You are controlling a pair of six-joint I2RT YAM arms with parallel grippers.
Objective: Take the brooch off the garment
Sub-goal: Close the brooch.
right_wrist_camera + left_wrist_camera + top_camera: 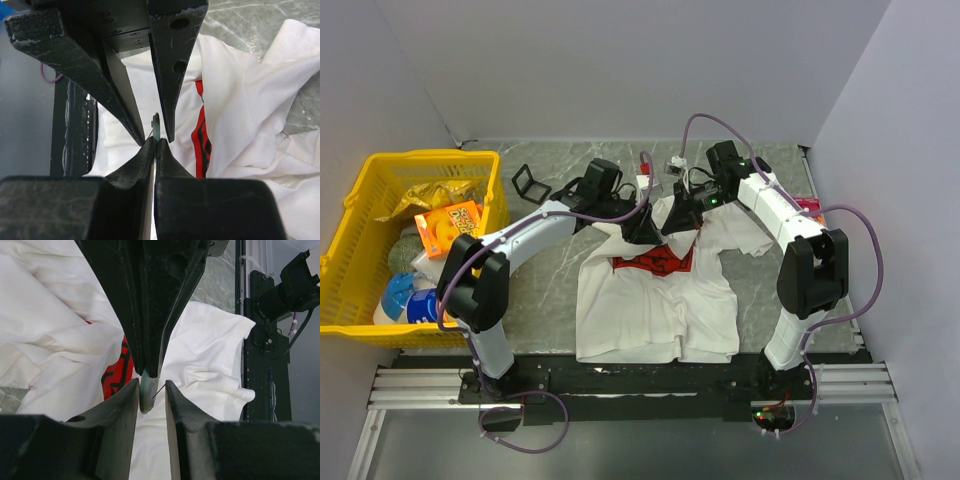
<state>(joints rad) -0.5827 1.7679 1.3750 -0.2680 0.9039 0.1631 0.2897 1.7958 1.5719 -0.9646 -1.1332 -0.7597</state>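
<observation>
**Brooch Out of the Cloth, or All but**

Pinches the pale green disc brooch (145, 392) by its rim in the right gripper (155, 145), tips pressed tight on the edge. Brackets the same disc with the left gripper (151, 386), partly open, one finger just beside the disc's face and the other standing off across a gap. Meets over the far end of the white Coca-Cola T-shirt (655, 310), near the collar and just beyond the red print (655, 262).

Shows a thin bare pin (159, 390) jutting from the disc into that gap, with no cloth visibly threaded on it in either wrist view. Holds the brooch above the rumpled white fabric, not flat against it. Cannot tell from overhead whether a fold near the collar is lifted along with it.

Reads, on that evidence, as the main step done or very nearly so, with the pin apparently out of the weave. Leaves at most a last clean pull away from the shirt, then a spot on the grey table (550, 270) for setting the brooch down. Calls for care with the exposed point, liable to snag the cotton again on the way.

Off to the left, out of the action, a yellow basket (430, 156) of groceries.
</observation>
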